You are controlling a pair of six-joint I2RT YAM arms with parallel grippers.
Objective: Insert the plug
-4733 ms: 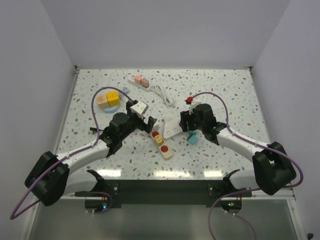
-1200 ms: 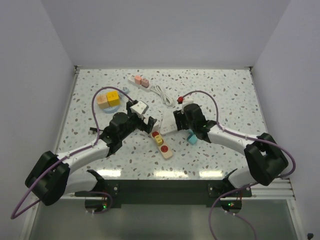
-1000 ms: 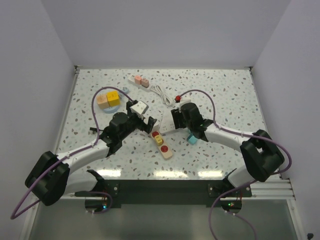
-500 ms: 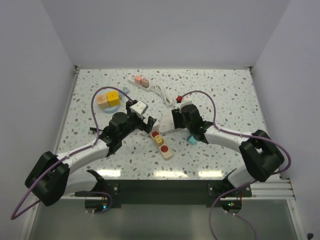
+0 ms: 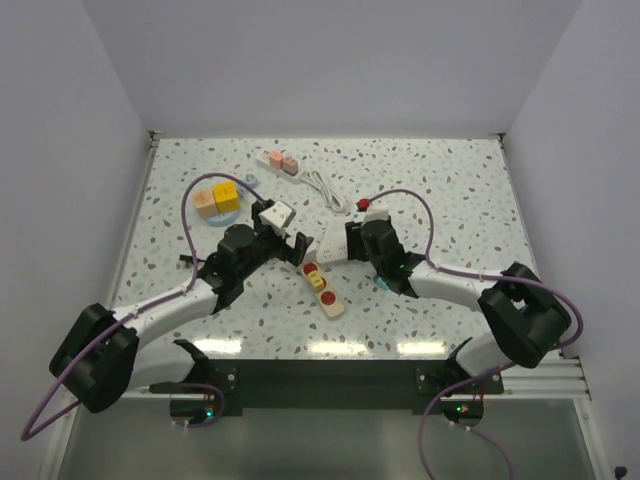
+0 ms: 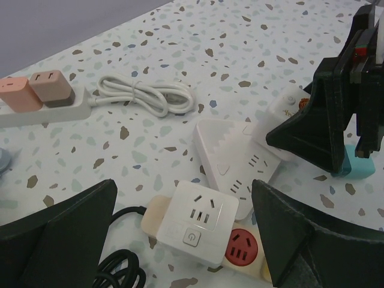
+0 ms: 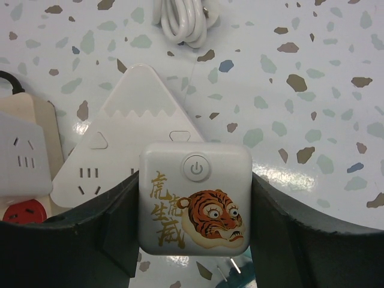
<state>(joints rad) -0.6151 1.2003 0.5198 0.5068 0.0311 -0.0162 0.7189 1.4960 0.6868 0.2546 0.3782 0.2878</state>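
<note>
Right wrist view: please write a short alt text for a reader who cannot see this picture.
The right gripper holds a white square plug with a tiger picture and a power button, over a white triangular socket block on a speckled table. A beige power strip lies at the left edge and a coiled white cable at the top.
</note>
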